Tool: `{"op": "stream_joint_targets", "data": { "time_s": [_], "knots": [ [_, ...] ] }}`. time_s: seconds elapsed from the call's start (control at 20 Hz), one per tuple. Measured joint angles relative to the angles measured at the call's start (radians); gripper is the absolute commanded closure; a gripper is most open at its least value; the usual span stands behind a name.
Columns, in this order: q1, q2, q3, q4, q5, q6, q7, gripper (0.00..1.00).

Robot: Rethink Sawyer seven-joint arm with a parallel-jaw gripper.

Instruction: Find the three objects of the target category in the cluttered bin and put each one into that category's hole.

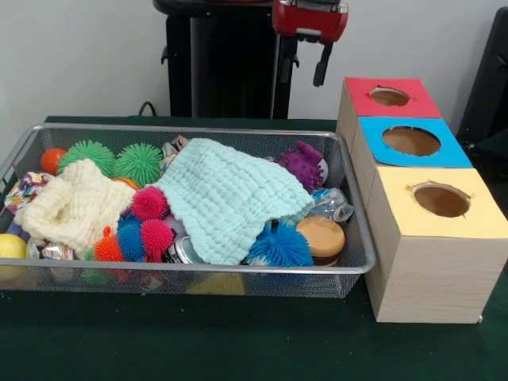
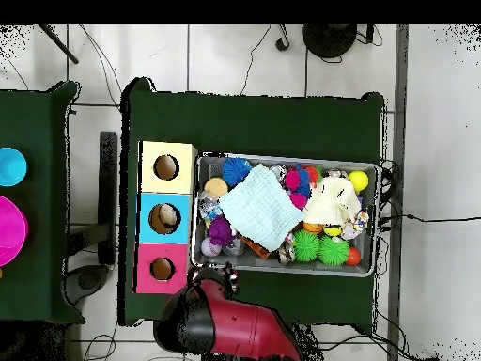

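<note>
A wire bin (image 1: 190,129) holds mixed clutter. A mint cloth (image 1: 226,198) lies across its middle and a cream knitted cloth (image 1: 75,206) covers its left part. Around them are green spiky balls (image 1: 139,163), pink spiky balls (image 1: 148,202), a blue spiky ball (image 1: 279,246), a purple knobbly toy (image 1: 302,164) and a tan-lidded jar (image 1: 321,236). To the right stand three wooden boxes with holes: red (image 1: 389,97), blue (image 1: 410,141) and yellow (image 1: 440,200). My gripper (image 1: 305,62) hangs open and empty, high behind the bin's far right corner. From overhead the gripper (image 2: 214,277) sits just outside the bin (image 2: 282,158), beside the red box (image 2: 162,269).
An orange ball (image 1: 51,159) and a yellow ball (image 1: 9,246) lie at the bin's left end. The cloths hide what is under them. Overhead, a second table to the left carries a cyan dish (image 2: 9,167) and a magenta dish (image 2: 9,230).
</note>
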Motion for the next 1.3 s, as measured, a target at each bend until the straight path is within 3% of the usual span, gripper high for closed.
{"op": "stream_joint_targets", "data": {
  "time_s": [0.5, 1.3],
  "knots": [
    [-0.008, 0.095, -0.022, -0.008, 0.0, -0.145, 0.0, 0.0],
    [-0.131, 0.249, -0.019, -0.011, -0.031, -0.353, 0.0, 0.0]
  ]
}}
